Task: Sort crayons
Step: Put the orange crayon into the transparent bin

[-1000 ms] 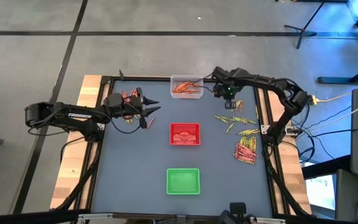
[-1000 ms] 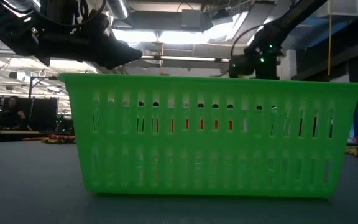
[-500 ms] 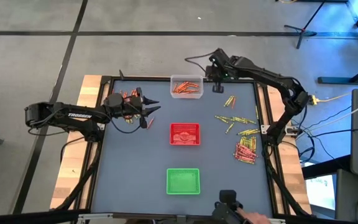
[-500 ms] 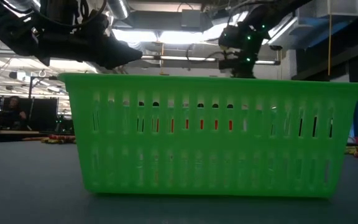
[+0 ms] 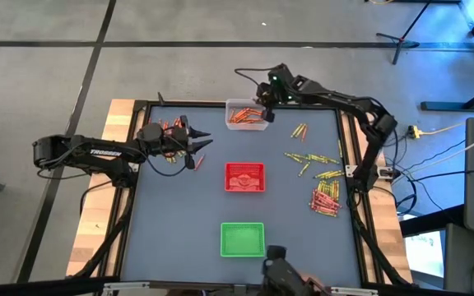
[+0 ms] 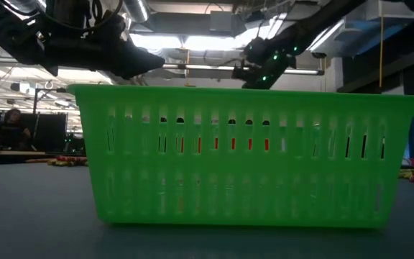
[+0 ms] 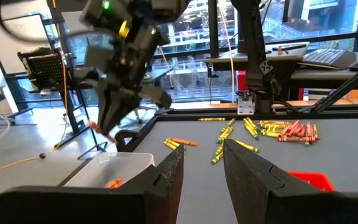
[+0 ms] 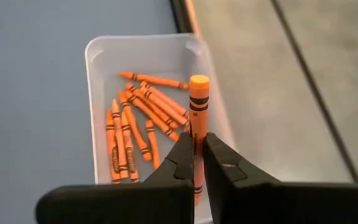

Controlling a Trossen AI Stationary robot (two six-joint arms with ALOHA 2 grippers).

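My right gripper (image 8: 196, 148) hangs over the right end of the clear tray (image 5: 239, 105) at the table's far edge, shut on one orange crayon (image 8: 198, 93). Several orange crayons (image 8: 138, 127) lie flat in that tray. One loose orange crayon (image 5: 301, 131), yellow crayons (image 5: 315, 160) and a red pile (image 5: 325, 200) lie on the mat at the right. My left gripper (image 7: 201, 155) stands open and level at the left, nothing between its fingers, beside a small crayon pile (image 5: 169, 128). My right gripper pinches the orange crayon's paper-wrapped shaft (image 8: 196, 138) between its two fingers. The crayon lies along the fingers, and its flat end (image 8: 198, 79) sticks out past the fingertips. The fingers slant down from the table's right. The crayon is lifted clear above the clear tray.
A red tray (image 5: 244, 167) sits mid-table and a green tray (image 5: 242, 226) near the front edge; the green tray fills the low view (image 6: 243, 155). One red crayon (image 5: 189, 163) lies by my left gripper. Bare mat lies between the trays and the left pile.
My right gripper has risen from the loose orange crayon and gone toward the table's left, along the far edge, to above the clear tray. It has tipped from pointing down to slanting.
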